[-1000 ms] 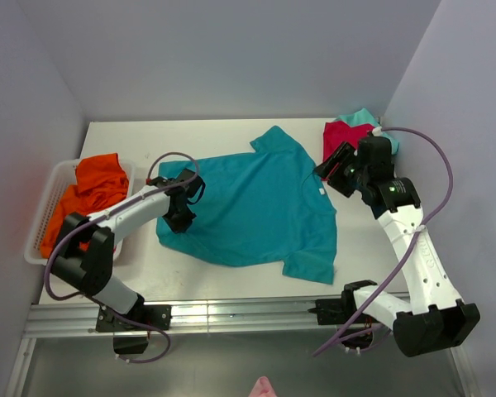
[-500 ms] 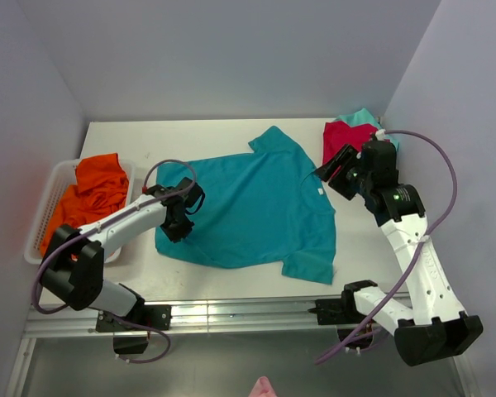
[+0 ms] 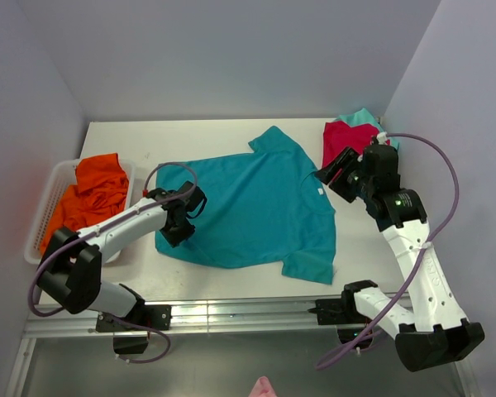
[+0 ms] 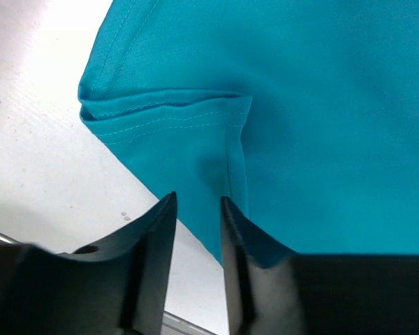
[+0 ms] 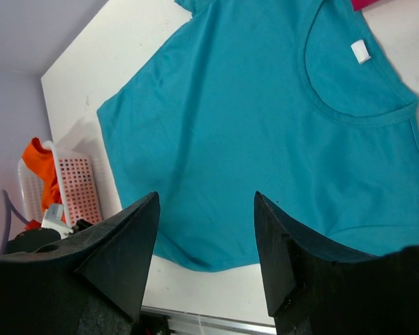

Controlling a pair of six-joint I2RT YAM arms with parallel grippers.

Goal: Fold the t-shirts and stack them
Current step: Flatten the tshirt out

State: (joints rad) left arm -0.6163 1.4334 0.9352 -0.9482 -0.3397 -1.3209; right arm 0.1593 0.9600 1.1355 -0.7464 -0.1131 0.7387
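The teal-blue t-shirt lies spread flat mid-table, its white neck label toward the right. My left gripper sits low at the shirt's left hem. In the left wrist view the left gripper has its jaws narrowly apart over the cloth edge, with a turned-over hem corner just ahead. My right gripper hovers open and empty by the collar. In the right wrist view the right gripper is high above the shirt. The red tee and light-teal tee lie folded at the back right.
The orange tee is heaped in a white perforated basket at the table's left edge; the basket also shows in the right wrist view. Grey walls close in the back and both sides. A metal rail runs along the near edge.
My left gripper has slid a little nearer along the shirt's left hem, nudging that edge. My right gripper has stayed about where it was.
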